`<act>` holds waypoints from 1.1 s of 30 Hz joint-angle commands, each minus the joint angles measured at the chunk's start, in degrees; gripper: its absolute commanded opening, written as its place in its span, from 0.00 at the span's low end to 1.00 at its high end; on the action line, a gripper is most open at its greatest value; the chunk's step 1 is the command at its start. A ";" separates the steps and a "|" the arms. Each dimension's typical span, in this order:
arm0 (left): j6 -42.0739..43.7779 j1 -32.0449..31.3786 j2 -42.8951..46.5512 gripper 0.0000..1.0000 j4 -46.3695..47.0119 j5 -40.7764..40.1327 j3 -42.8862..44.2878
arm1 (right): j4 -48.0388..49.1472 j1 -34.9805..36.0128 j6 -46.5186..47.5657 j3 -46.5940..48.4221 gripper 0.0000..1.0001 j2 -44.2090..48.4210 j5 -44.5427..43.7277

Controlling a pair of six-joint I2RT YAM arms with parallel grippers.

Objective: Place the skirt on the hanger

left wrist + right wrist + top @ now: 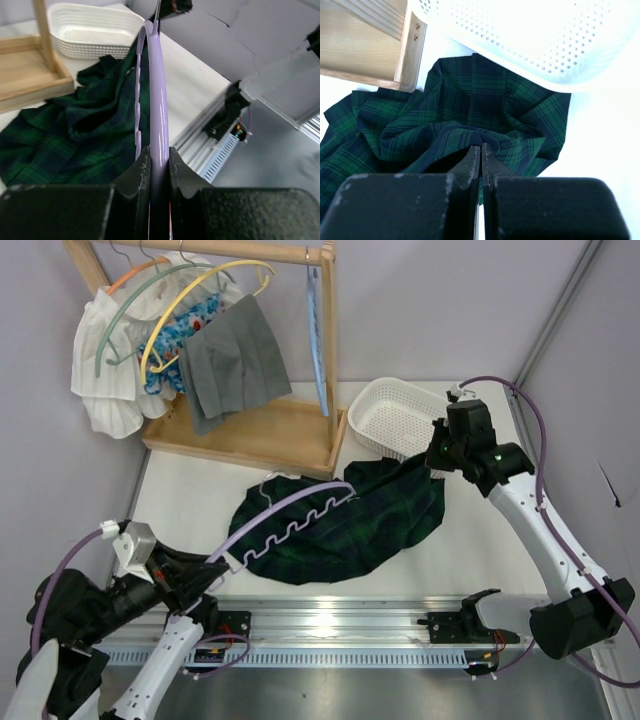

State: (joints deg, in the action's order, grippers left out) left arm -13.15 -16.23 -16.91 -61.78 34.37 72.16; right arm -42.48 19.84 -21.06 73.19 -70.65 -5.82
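where skirt (370, 520) lies, basket (352, 426) and rack (262, 436) beside

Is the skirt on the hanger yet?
Not yet. The skirt lies rumpled on the table; the hanger, clamped in the left claw, sits above it, wholly outside it.

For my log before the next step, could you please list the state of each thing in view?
skirt: crumpled on the table, not hung.
hanger: held by one end, over the skirt.
left gripper: shut on hanger.
right gripper: shut on skirt.
basket: upright, empty.
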 commanded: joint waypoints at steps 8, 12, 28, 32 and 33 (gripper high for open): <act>-3.20 -5.13 -4.53 0.00 10.09 7.20 -4.39 | -1.37 -0.24 2.69 -1.02 0.00 6.14 5.12; -1.80 -5.74 -6.91 0.00 13.88 7.82 -4.84 | -4.27 0.12 4.53 -1.30 0.00 8.16 8.72; 1.90 -5.83 -14.73 0.00 17.83 11.51 -6.42 | -9.90 0.03 3.22 2.40 0.00 8.34 11.10; 2.60 -5.83 -15.00 0.00 18.10 11.51 -7.56 | -10.61 -1.02 3.04 4.15 0.00 6.85 10.31; 2.77 -5.92 -15.17 0.00 18.18 11.77 -7.56 | -10.87 -1.37 2.95 4.42 0.00 6.50 10.48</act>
State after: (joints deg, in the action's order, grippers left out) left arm -11.68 -21.71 -31.35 -47.97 43.79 64.73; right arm -52.90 19.44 -17.93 74.24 -63.33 4.03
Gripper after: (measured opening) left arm 0.180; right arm 0.012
